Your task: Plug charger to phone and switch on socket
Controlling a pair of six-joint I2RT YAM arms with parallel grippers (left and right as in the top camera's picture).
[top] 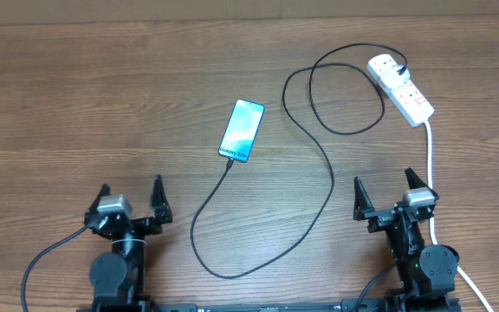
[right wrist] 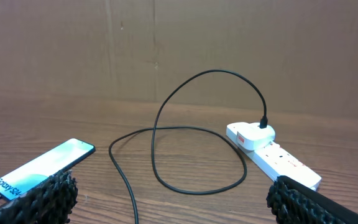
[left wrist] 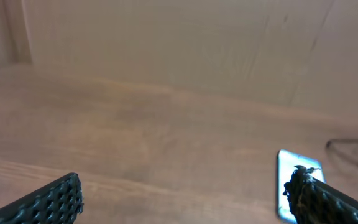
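The phone (top: 242,130) lies face up mid-table, its blue screen lit. The black charger cable (top: 331,186) meets the phone's near short edge, loops toward me, then curls back to the white socket strip (top: 403,88) at the far right, where it enters a white block on the strip's far end. My left gripper (top: 131,199) stands open near the front left, short of the phone. My right gripper (top: 385,184) stands open at the front right, short of the strip. In the right wrist view the phone (right wrist: 48,162), cable (right wrist: 219,71) and strip (right wrist: 284,162) lie ahead of the open gripper (right wrist: 173,190). The left wrist gripper (left wrist: 184,183) is empty, with the phone (left wrist: 289,169) by its right finger.
The strip's thick white lead (top: 430,160) runs down the right side past my right arm to the front edge. A brown cardboard wall (right wrist: 166,43) stands behind the wooden table (top: 76,95).
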